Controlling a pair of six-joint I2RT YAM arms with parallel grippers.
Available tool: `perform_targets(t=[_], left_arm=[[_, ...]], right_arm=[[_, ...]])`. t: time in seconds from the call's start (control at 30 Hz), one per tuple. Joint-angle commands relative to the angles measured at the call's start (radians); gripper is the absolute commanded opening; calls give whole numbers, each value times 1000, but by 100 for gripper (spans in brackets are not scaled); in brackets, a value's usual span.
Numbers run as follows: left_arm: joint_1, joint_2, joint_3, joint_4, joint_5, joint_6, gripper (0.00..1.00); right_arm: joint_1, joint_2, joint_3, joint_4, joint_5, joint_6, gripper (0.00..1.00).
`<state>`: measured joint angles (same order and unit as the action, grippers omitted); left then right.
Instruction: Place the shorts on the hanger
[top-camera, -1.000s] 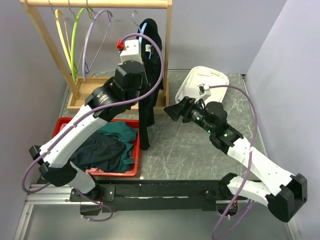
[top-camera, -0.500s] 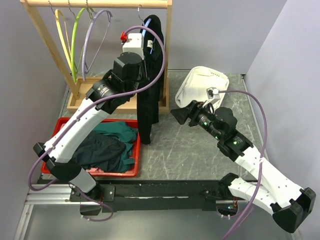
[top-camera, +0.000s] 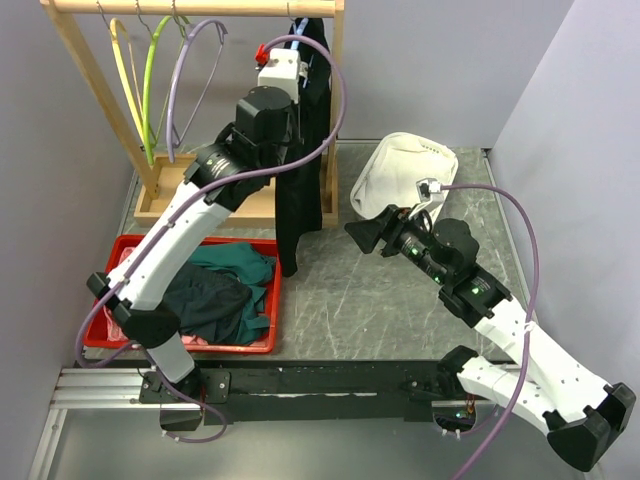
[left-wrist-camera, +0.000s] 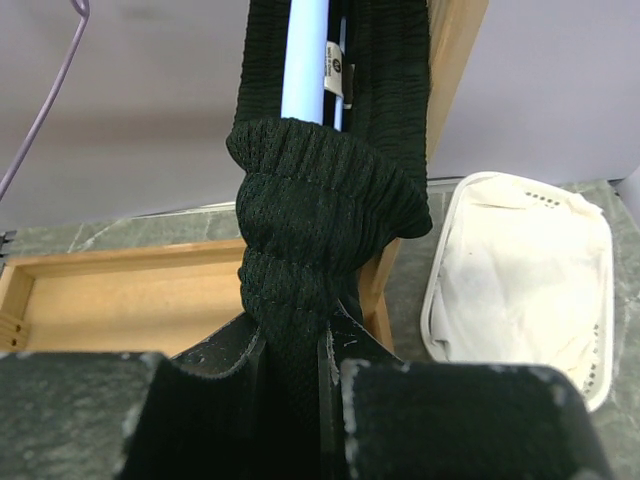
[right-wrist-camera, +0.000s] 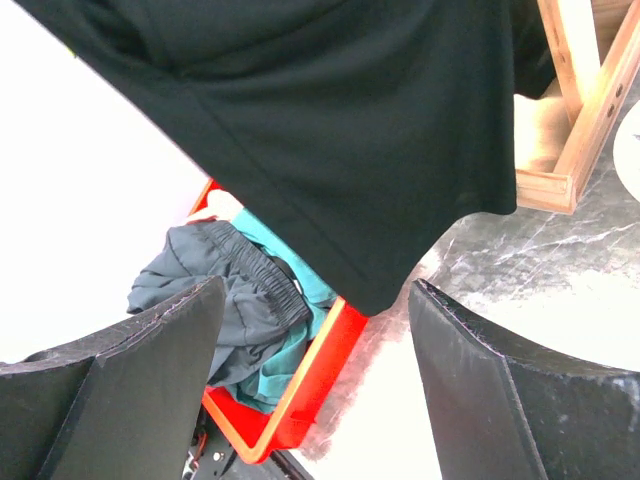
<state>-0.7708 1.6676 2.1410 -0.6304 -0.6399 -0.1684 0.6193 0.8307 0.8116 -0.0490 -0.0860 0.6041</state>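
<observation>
The black shorts hang limp over the light blue hanger, whose top is up at the wooden rail. My left gripper is high beside the rack. In the left wrist view, it is shut on the bunched waistband of the shorts, just under the hanger's arm. My right gripper is open and empty, right of the shorts' lower hem. In the right wrist view, it faces the hanging shorts without touching them.
A wooden rack carries lilac, green and yellow hangers. A red bin at front left holds a teal garment and dark clothes. A white tray lies at back right.
My left gripper has lifted the shorts and hanger up and back towards the rail, so the shorts hang higher. My right gripper has shifted slightly right and stays open.
</observation>
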Motion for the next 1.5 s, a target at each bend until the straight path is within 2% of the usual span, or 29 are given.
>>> perform_targets(t=[0.0, 0.13, 0.4, 0.47, 0.57, 0.67, 0.7, 0.77, 0.83, 0.87, 0.9, 0.93, 1.13, 1.3, 1.47], left_arm=[[10, 20, 97, 176, -12, 49, 1], [8, 58, 145, 166, 5, 46, 1], [11, 89, 140, 190, 11, 55, 3], [11, 89, 129, 202, 11, 59, 4], [13, 86, 119, 207, 23, 63, 12], [11, 84, 114, 209, 20, 66, 26], [13, 80, 114, 204, 19, 66, 40], [11, 72, 112, 199, 20, 64, 50], [13, 54, 111, 190, 32, 61, 64], [11, 44, 108, 187, 34, 58, 74], [13, 29, 105, 183, 40, 50, 92], [13, 18, 100, 172, 45, 46, 98], [11, -98, 11, 118, 98, -34, 96], [-22, -227, -137, 95, 144, -105, 96], [-234, -293, -312, 95, -18, -112, 97]], right_arm=[[5, -30, 3, 0, 15, -15, 81], [3, -39, 9, -20, 20, -17, 81], [5, -59, 8, -45, 23, -15, 81], [5, -61, 6, -51, 25, -17, 81], [5, -62, 9, -58, 28, -18, 81], [3, -65, 11, -64, 32, -18, 81], [5, -67, 9, -66, 32, -18, 81], [5, -68, 9, -68, 31, -18, 81], [5, -70, 15, -75, 28, -21, 82], [7, -71, 17, -81, 29, -23, 82], [5, -73, 23, -87, 31, -26, 82], [5, -76, 26, -91, 34, -29, 82], [5, -108, 32, -124, 49, -41, 83], [7, -142, 29, -155, 71, -47, 87], [5, -209, -2, -170, 116, -30, 90]])
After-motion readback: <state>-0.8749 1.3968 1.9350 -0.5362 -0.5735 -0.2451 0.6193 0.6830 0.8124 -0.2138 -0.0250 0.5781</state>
